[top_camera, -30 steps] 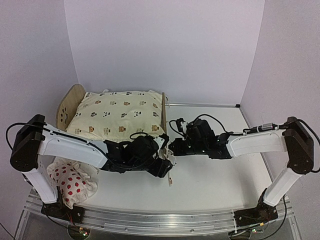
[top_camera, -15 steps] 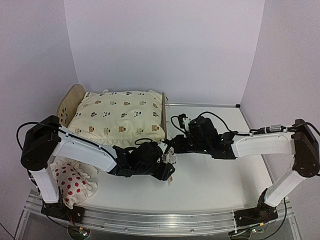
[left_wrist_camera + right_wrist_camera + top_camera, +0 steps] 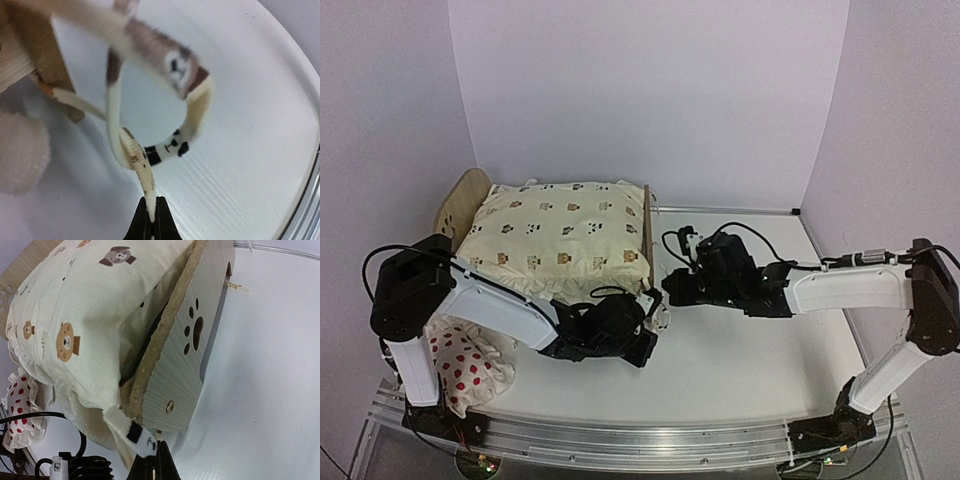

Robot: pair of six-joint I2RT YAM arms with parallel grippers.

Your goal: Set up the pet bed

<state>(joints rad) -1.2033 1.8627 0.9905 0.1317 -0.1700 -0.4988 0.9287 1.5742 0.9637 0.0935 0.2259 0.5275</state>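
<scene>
1. Bed (image 3: 460, 200) sits at the back left of the table (image 3: 750, 360), with its round end to the left.
2. Cushion (image 3: 560, 230) with little animals on it lies on top of the bed and fills it.
3. Pillow (image 3: 465, 365) with red spots lies on the table in front of the bed, near the front left edge.
4. Left gripper (image 3: 153, 212) is low down by the bed's near right corner. Its jaws are shut tight on a tie (image 3: 142, 172) from the cushion. The tie curls into a loop above the jaws.
5. Right gripper (image 3: 159, 455) is just beside the bed's end board (image 3: 175, 385), the one with a paw print (image 3: 197, 332). Its jaws are pressed together.
6. Other tie (image 3: 135, 432) hangs from the cushion's corner, and its end touches the right gripper's tips. It is pinched.
</scene>
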